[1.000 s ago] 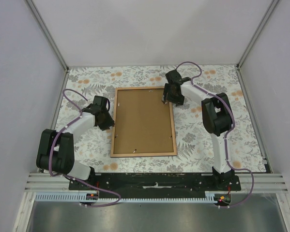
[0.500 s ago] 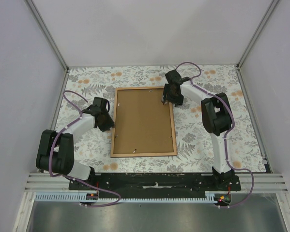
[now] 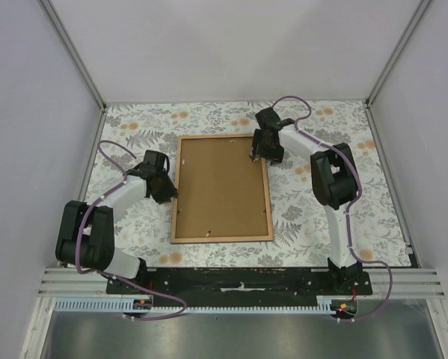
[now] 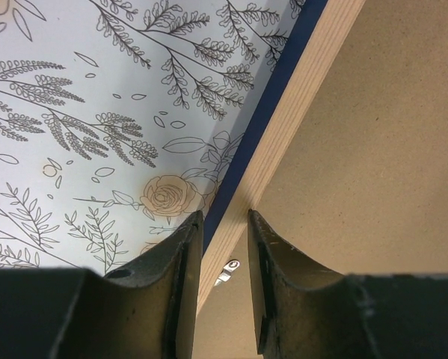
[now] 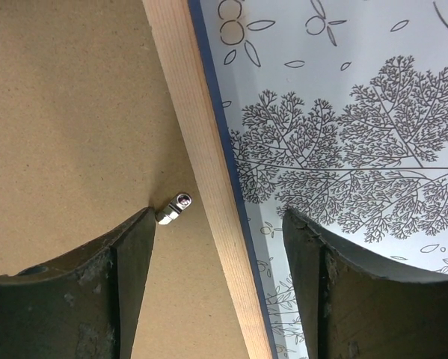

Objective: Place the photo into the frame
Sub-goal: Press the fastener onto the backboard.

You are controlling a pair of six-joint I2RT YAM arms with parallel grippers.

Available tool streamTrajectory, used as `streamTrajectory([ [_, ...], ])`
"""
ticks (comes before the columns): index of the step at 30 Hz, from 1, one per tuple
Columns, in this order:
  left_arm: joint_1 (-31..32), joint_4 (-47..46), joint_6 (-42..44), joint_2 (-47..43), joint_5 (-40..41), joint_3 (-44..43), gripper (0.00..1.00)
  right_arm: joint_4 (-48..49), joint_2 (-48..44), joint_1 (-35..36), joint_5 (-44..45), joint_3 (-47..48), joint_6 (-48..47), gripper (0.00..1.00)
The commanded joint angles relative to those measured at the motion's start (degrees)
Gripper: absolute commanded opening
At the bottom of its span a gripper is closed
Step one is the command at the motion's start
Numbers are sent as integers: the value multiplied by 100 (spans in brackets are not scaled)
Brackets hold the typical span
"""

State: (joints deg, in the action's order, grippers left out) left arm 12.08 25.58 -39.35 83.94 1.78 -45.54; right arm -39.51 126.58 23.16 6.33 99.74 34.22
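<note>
The frame (image 3: 222,239) lies face down on the table, light wood rim up, with the brown backing board (image 3: 222,187) inside it. The photo is hidden. My left gripper (image 3: 167,191) is at the middle of the left rim. In the left wrist view its jaws (image 4: 224,217) stand narrow, closed across the rim (image 4: 298,97), one finger on the blue outer side and one on the board side. My right gripper (image 3: 259,154) is by the top right corner. It is open (image 5: 220,217) and straddles the right rim (image 5: 186,97) without touching it.
A small metal clip (image 5: 173,208) sits on the board just off my right gripper's left fingertip. Another clip (image 4: 227,269) shows between my left fingers. The floral tablecloth (image 3: 321,217) surrounds the frame. Enclosure walls stand on three sides.
</note>
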Motion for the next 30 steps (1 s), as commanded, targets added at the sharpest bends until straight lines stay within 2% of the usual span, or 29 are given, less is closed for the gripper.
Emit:
streamTrajectory([
  [1, -3, -141, 95, -45, -152, 28, 37, 144, 60, -136, 18, 2, 199, 76],
  [13, -3, -159, 103, 87, -152, -16, 36, 207, 112, -198, -88, 1, 244, 76],
  [23, -3, -168, 103, 131, -152, -43, 36, -57, 130, -13, 369, 80, -20, 75],
  [30, -3, -177, 130, 140, -291, -34, 36, -180, 270, 83, 387, 335, -3, 75],
])
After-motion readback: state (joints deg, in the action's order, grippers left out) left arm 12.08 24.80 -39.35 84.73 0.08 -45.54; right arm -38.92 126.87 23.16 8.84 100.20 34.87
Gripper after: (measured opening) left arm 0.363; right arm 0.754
